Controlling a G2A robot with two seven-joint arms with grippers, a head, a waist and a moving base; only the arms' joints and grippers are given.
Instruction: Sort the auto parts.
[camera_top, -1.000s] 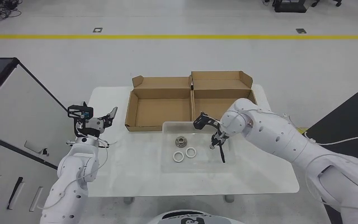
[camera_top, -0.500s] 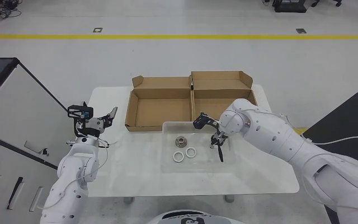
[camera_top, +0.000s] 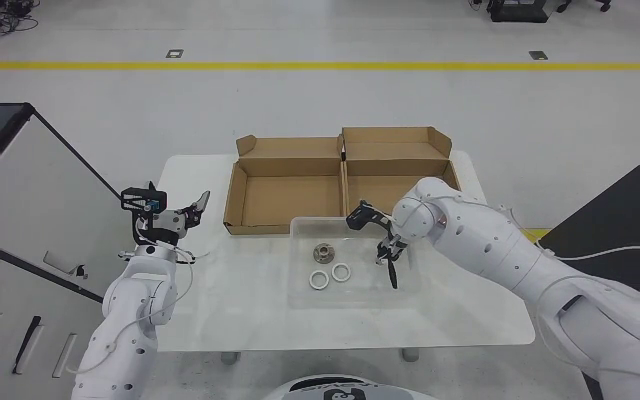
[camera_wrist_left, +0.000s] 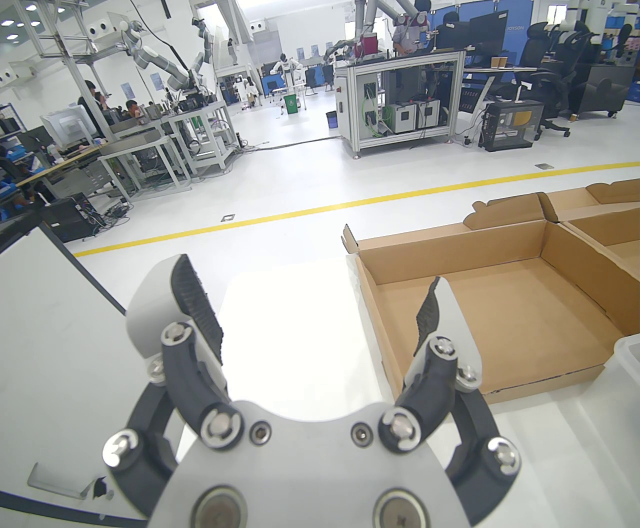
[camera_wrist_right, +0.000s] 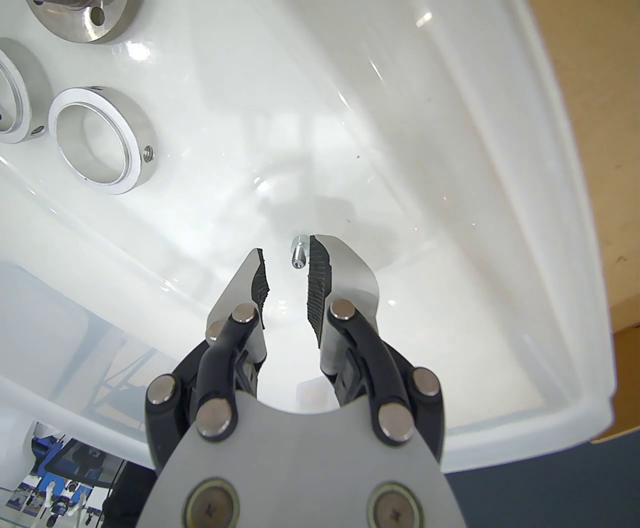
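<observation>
Right wrist view: right gripper (camera_wrist_right: 285, 255) fingers, narrowly parted, flank one small bolt (camera_wrist_right: 299, 252) in the clear bin (camera_wrist_right: 550, 250); two rings (camera_wrist_right: 102, 140) and one flanged hub (camera_wrist_right: 82, 17) lie beyond. The left gripper (camera_wrist_left: 315, 295) fingers gape wide.

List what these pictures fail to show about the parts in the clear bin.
- The small screw: in the right wrist view it is unclear whether both jaws of the right gripper touch it. In the top view it is too small to find.
- The flanged hub: cut off by the right wrist view's edge, and too small for detail in the top view.
- One ring collar: also cut by that edge.
</observation>
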